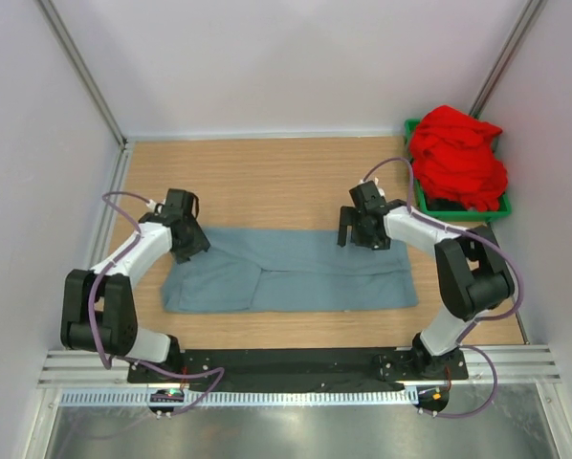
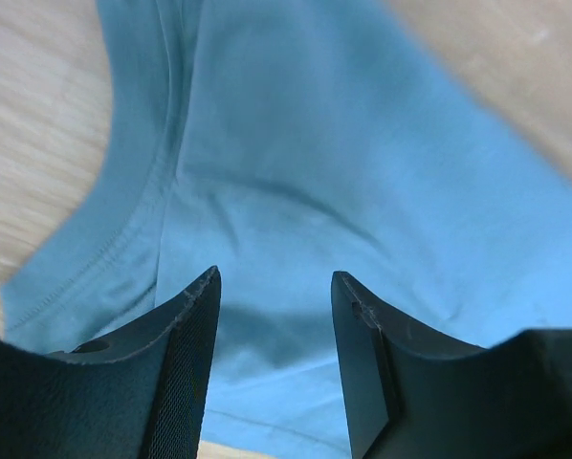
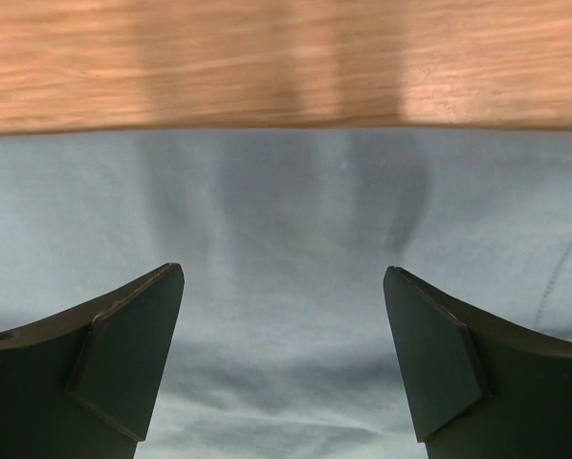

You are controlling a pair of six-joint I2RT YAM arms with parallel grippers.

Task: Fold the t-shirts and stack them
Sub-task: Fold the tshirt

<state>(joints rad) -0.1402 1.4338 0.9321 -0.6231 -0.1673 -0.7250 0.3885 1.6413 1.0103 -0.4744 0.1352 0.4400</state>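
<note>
- Lying flat on the wooden table (image 1: 286,177), the grey-blue t-shirt (image 1: 296,282) forms a long folded band running left to right across the near half of the surface, between the 2 arms.
- At the band's left end, the left gripper (image 1: 192,241) hangs over the far left corner of the cloth.
- From the left wrist, its 2 fingers (image 2: 186,316) stand parted with a clear gap and nothing between them. The grey-blue t-shirt (image 2: 343,172) lies directly beneath, and a stitched hem curves down the left side beside bare table (image 2: 37,115). Whether the tips touch the cloth cannot be told.
- Near the band's right end, the right gripper (image 1: 355,234) sits over the shirt's far edge.
- From the right wrist, the right gripper (image 3: 284,277) has its jaws spread wide and empty. The grey-blue t-shirt (image 3: 286,210) fills the view below them, and its far edge runs straight across against the table (image 3: 267,57).
- At the far right corner, the red t-shirt (image 1: 456,163) is heaped in a green bin (image 1: 504,203), well apart from both grippers.
</note>
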